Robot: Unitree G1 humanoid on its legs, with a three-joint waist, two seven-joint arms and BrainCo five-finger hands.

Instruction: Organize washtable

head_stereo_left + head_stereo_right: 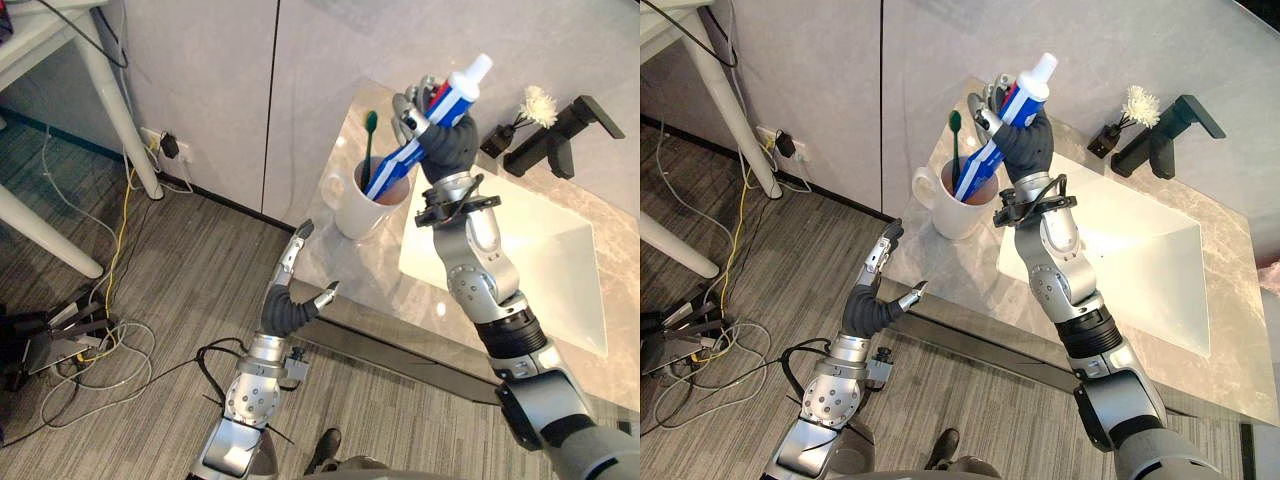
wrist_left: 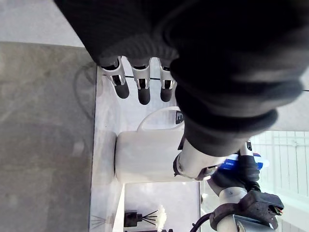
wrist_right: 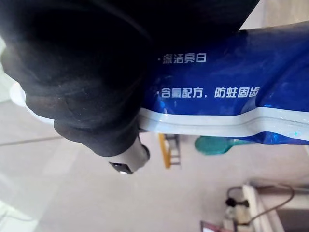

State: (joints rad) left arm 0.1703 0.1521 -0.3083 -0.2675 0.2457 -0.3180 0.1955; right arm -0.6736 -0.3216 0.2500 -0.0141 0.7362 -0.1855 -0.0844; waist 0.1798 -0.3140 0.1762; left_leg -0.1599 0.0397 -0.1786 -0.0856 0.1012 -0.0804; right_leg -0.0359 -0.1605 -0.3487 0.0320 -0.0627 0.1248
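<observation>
1. I see the right hand (image 1: 446,143), fingers curled round the toothpaste tube (image 1: 463,88); the tube is tilted, lower end in the white mug (image 1: 352,208).
2. Green toothbrush (image 1: 369,128) stands in the same mug.
3. Left hand (image 1: 287,305): fingers straight, at the surface (image 1: 385,292) edge.

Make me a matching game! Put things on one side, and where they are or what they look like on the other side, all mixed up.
1 toothpaste tube
2 toothbrush
3 mug
4 left hand

A green, standing in the mug
B white, on the counter beside the sink
C gripped by the right hand
D open, near the counter's edge

Pairs: 1-C, 2-A, 3-B, 4-D
</observation>
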